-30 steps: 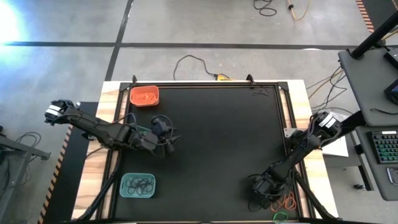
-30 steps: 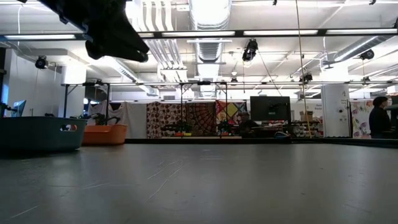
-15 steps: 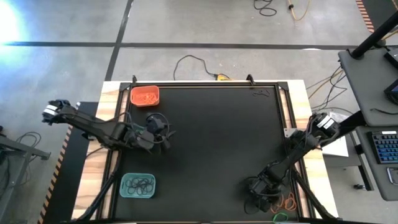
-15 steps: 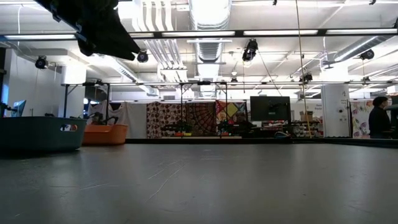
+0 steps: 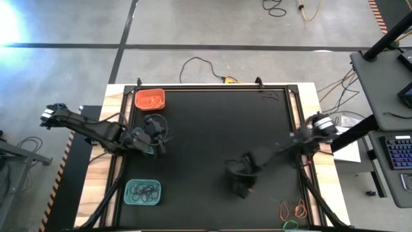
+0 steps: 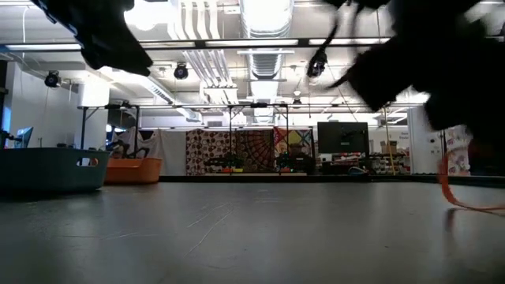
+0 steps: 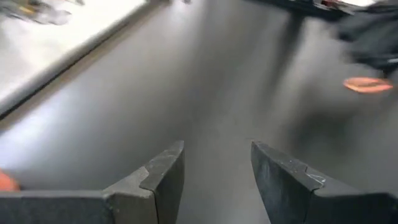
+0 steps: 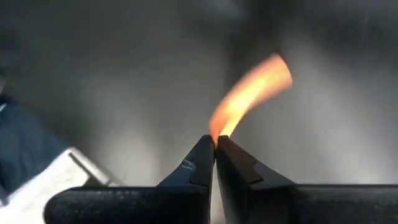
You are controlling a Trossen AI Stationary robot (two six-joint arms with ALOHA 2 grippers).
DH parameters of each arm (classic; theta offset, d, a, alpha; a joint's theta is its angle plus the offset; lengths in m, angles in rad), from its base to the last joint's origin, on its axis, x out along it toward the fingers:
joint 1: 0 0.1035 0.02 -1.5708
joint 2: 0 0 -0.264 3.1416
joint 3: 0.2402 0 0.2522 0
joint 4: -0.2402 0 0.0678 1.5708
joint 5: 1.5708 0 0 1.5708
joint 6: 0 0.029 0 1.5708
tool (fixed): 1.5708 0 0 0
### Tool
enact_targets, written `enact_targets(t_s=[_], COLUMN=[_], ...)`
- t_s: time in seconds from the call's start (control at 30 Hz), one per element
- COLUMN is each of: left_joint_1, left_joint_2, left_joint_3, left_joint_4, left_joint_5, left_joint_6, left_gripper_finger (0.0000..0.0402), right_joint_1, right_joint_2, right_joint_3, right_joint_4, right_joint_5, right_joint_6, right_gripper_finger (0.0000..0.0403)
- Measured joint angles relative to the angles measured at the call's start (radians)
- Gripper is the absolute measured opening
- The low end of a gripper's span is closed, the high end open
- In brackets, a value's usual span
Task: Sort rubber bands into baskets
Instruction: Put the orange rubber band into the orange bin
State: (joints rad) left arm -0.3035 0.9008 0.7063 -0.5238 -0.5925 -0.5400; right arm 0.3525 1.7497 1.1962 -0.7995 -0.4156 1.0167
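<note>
My right gripper (image 8: pixel 216 144) is over the middle of the table (image 5: pixel 240 183) and is shut on an orange rubber band (image 8: pixel 249 93), which is blurred. My left gripper (image 7: pixel 217 168) is open and empty at the table's left (image 5: pixel 156 136), over a teal basket (image 5: pixel 149 149) that it mostly hides. The orange basket (image 5: pixel 149 98) with orange bands stands at the far left corner. The other teal basket (image 5: pixel 142 192), holding black bands, stands at the near left. Loose orange bands (image 5: pixel 293 209) and a green one (image 5: pixel 290 224) lie at the near right. My right gripper pinches the orange band at one end (image 8: pixel 219 132) between the tips of its two shut fingers. The rest of the band stands out beyond the fingertips, clear of the table. In the low view an orange band (image 6: pixel 461 197) hangs below the blurred gripper.
Black frame rails run along the table's edges (image 5: pixel 212 87). A small black tangle (image 5: pixel 270 96) lies at the far right corner. The black mat between the two arms is bare (image 5: pixel 212 135). Cables lie on the floor beyond the far edge (image 5: pixel 199 64).
My right gripper has swept from the near right corner toward the table's middle, carrying an orange band lifted clear of the table. My left gripper has drawn back a little toward the table's left and far edges.
</note>
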Motion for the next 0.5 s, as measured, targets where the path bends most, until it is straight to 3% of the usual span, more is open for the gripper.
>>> enact_targets(t_s=[0.2, 0.3, 0.5], left_joint_1=[-0.001, -0.002, -0.003], left_joint_2=[-0.065, -0.1, -0.124], left_joint_3=[0.0, 0.0, 0.0], left_joint_4=[-0.107, -0.189, -0.205], left_joint_5=[0.169, 0.209, 0.244], left_joint_6=[-0.079, -0.174, -0.236], left_gripper_finger=[0.0168, 0.0168, 0.0168], right_joint_1=[-0.108, -0.136, -0.204], right_joint_2=[0.223, 0.286, 0.393], right_joint_3=[0.222, 0.388, 0.618], right_joint_4=[-0.085, -0.153, -0.171], right_joint_5=[0.1, 0.275, 0.367], right_joint_6=[-0.277, -0.338, -0.508], right_gripper_finger=[0.0009, 0.0009, 0.0009])
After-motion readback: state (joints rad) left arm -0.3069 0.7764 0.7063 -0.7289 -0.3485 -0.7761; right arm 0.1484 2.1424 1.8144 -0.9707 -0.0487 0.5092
